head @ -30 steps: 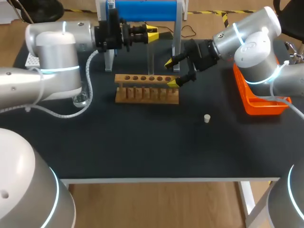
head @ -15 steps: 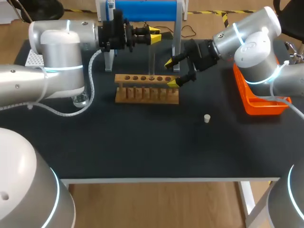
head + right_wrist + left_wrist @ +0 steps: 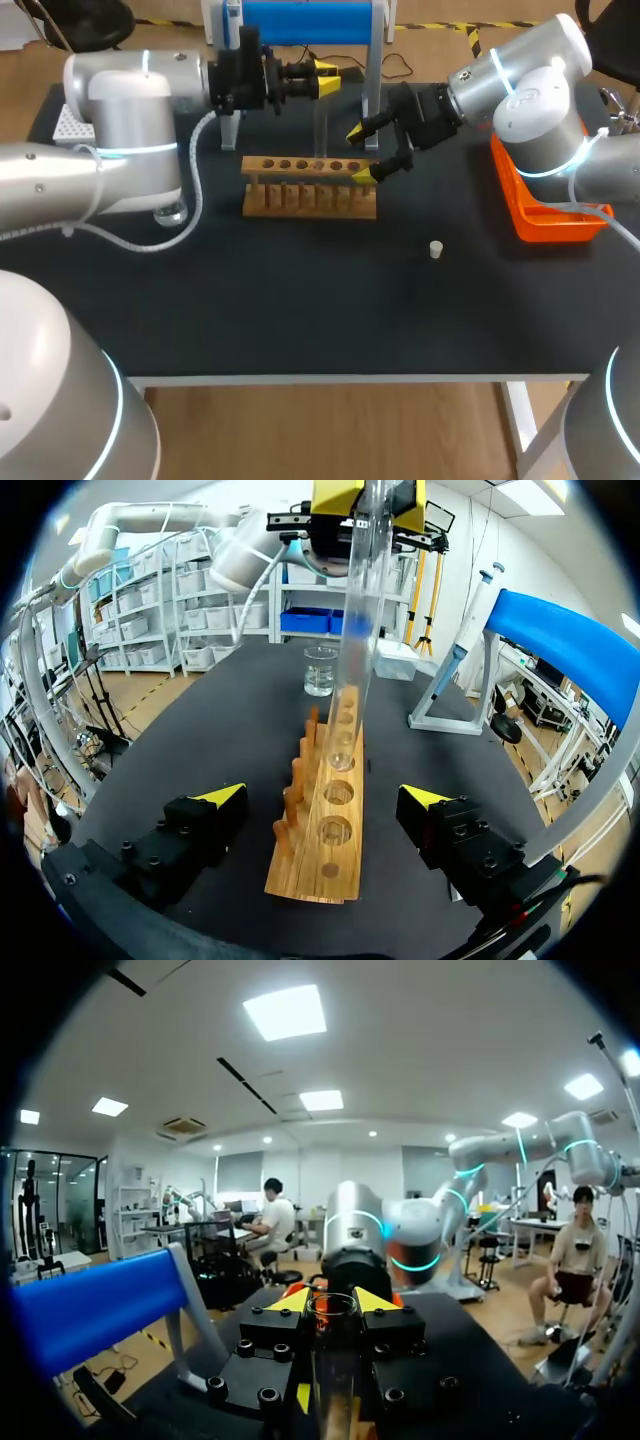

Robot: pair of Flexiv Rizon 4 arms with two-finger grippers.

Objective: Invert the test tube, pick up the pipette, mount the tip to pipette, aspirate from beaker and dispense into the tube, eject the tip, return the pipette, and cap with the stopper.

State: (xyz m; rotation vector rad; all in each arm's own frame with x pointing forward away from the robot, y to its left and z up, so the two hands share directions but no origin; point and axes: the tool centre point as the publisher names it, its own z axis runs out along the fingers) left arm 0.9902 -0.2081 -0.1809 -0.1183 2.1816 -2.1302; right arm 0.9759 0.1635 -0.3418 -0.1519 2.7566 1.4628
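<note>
My left gripper [image 3: 322, 78] is shut on the upper end of a clear test tube [image 3: 320, 125], which hangs upright over the wooden rack [image 3: 310, 187]. In the left wrist view the test tube [image 3: 335, 1375] sits between the yellow tips of the left gripper [image 3: 333, 1302]. In the right wrist view the test tube [image 3: 360, 620] reaches down to a middle hole of the rack [image 3: 325, 830]. My right gripper [image 3: 360, 154] stands open at the rack's right end, its fingers on either side of it. The pipette [image 3: 468, 615] hangs on its blue-topped stand [image 3: 300, 20]. A small white stopper [image 3: 436, 249] lies to the front right.
A glass beaker [image 3: 321, 670] stands at the left, partly under my left arm; in the head view the beaker [image 3: 168, 212] just shows. An orange tray [image 3: 545, 215] sits at the right edge. A white tip box [image 3: 68, 125] is at the far left.
My left arm's wrist has shifted a little to the right with the tube still in its gripper. The right arm has not moved.
</note>
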